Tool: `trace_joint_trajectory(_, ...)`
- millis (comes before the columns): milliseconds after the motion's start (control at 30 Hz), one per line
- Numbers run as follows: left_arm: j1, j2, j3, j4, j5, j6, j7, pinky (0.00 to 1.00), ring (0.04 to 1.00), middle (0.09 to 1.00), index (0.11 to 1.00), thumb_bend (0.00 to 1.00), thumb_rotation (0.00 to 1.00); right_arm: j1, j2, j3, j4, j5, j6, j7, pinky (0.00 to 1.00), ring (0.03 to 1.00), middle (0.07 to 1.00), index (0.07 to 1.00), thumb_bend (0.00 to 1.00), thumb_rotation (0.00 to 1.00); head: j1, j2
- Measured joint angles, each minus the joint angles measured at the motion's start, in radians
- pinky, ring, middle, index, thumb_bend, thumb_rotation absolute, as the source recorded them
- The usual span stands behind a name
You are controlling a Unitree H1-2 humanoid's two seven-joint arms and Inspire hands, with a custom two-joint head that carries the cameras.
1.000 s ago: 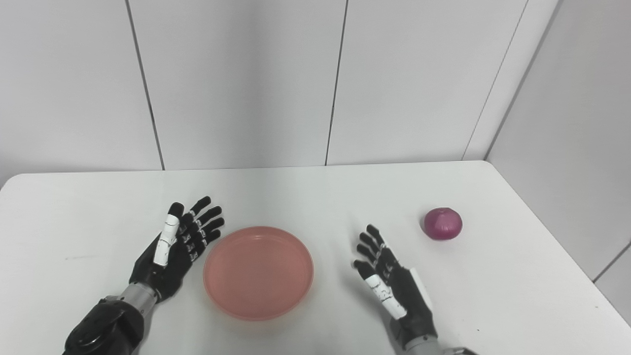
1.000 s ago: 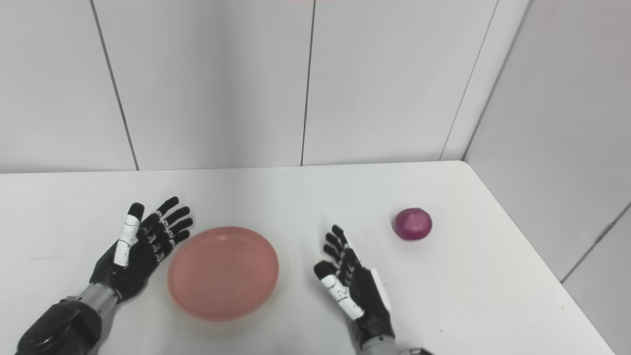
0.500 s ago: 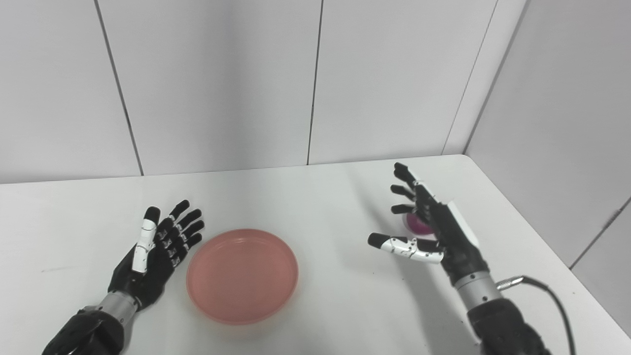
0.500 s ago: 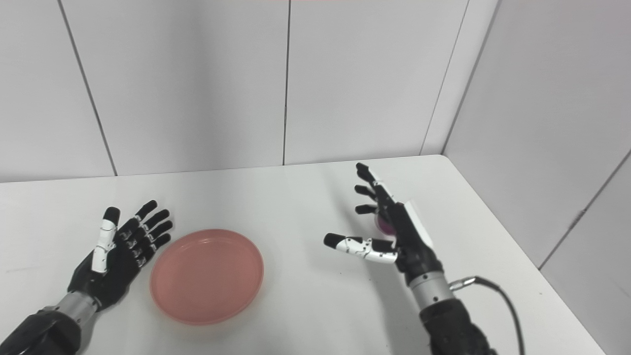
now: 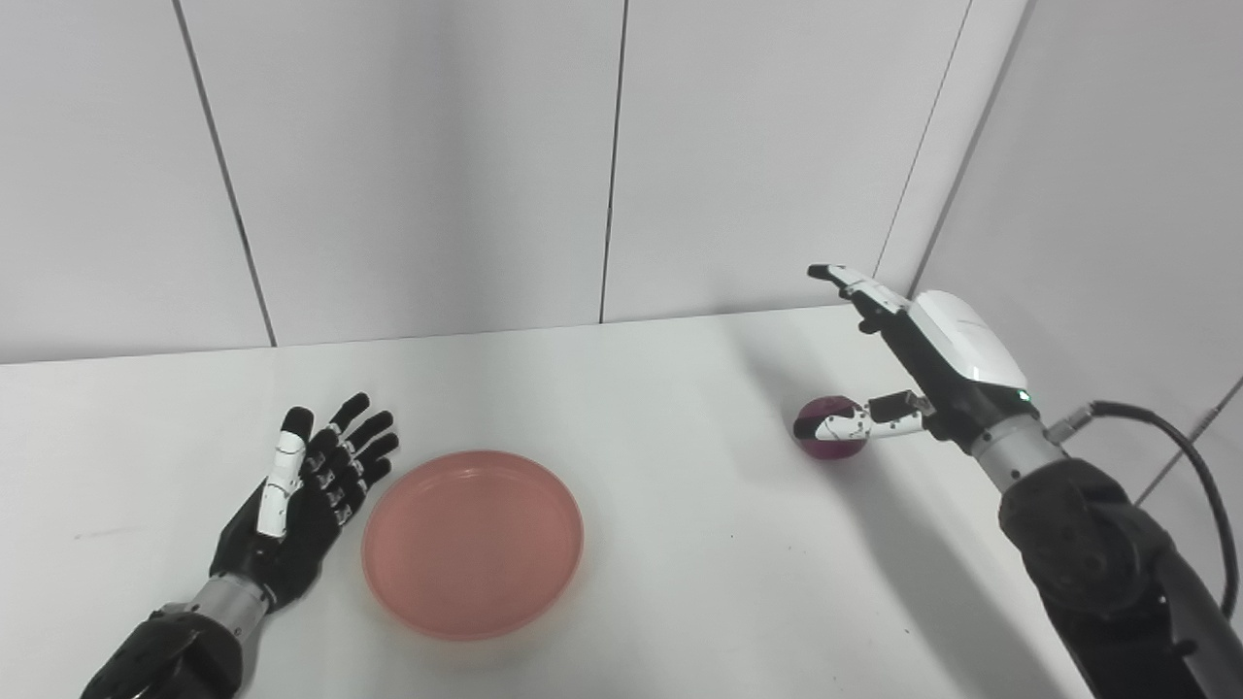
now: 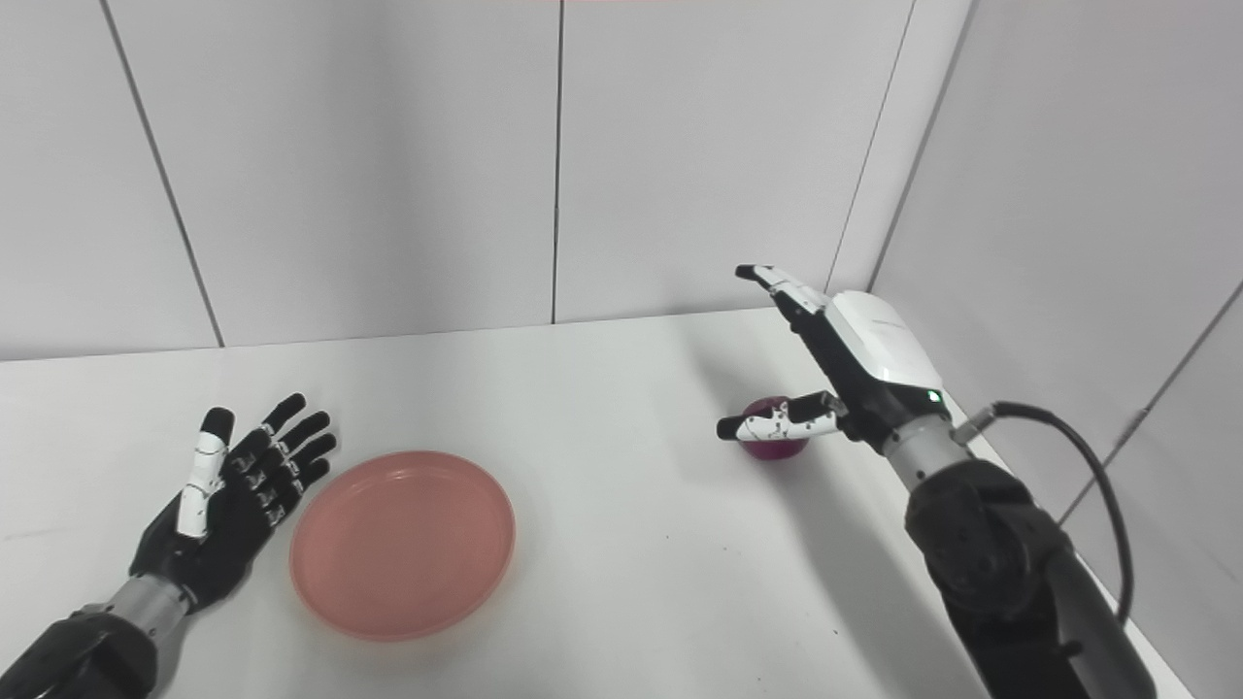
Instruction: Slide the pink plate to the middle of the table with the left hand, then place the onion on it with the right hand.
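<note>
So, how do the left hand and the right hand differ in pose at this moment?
The left hand lies low beside the pink plate, palm up, while the right hand is raised over the onion. The left hand's back is hidden; the right hand shows its white back cover. The left is far from the onion; the right's thumb crosses in front of it. Both are open, holding nothing.

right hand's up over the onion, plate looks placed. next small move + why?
Probably lower the right hand and close its fingers round the onion. The hand is open above it, thumb crossing in front, with no grip visible, and the onion sits on the table. The pink plate lies empty, the left hand open beside it.
</note>
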Motion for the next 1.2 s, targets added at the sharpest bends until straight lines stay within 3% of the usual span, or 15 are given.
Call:
trace_joint_trajectory(167, -0.001, 0.001, 0.003, 0.003, -0.001, 0.000, 0.000, 1.00, 0.956, 0.948, 0.968, 0.74, 0.91, -0.073, -0.052, 0.036, 0.030, -0.057, 0.001, 0.091, 0.61, 0.775, 0.834, 0.844, 1.00, 0.27, 0.003, -0.005)
trace_joint_trajectory(267, -0.004, 0.000, 0.001, 0.007, -0.001, 0.000, -0.001, 1.00, 0.956, 0.950, 0.970, 0.74, 0.91, -0.123, -0.069, 0.089, 0.060, -0.103, 0.001, 0.152, 0.61, 0.782, 0.831, 0.823, 1.00, 0.27, 0.005, -0.006)
trace_joint_trajectory(667, -0.007, 0.001, 0.002, 0.009, -0.001, 0.000, -0.009, 0.99, 0.953, 0.947, 0.971, 0.75, 0.92, -0.229, -0.061, 0.217, 0.183, -0.211, -0.013, 0.268, 0.67, 0.865, 0.854, 0.793, 1.00, 0.26, 0.009, -0.008)
trace_joint_trajectory(800, -0.007, 0.002, 0.002, 0.009, -0.001, 0.000, -0.009, 0.98, 0.952, 0.947, 0.969, 0.76, 0.92, -0.238, -0.054, 0.239, 0.221, -0.216, -0.017, 0.282, 0.67, 0.879, 0.854, 0.782, 1.00, 0.26, 0.009, -0.006)
trace_joint_trajectory(1067, -0.007, 0.006, 0.002, 0.009, -0.001, 0.000, -0.015, 0.99, 0.953, 0.943, 0.969, 0.74, 0.92, -0.241, -0.052, 0.269, 0.272, -0.254, -0.027, 0.293, 0.83, 0.915, 0.873, 0.796, 1.00, 0.28, 0.005, -0.006)
trace_joint_trajectory(1200, -0.007, 0.006, 0.002, 0.010, -0.001, 0.000, -0.016, 0.98, 0.953, 0.944, 0.969, 0.74, 0.93, -0.251, -0.052, 0.273, 0.294, -0.272, -0.028, 0.304, 0.80, 0.915, 0.880, 0.802, 1.00, 0.30, 0.003, -0.008)
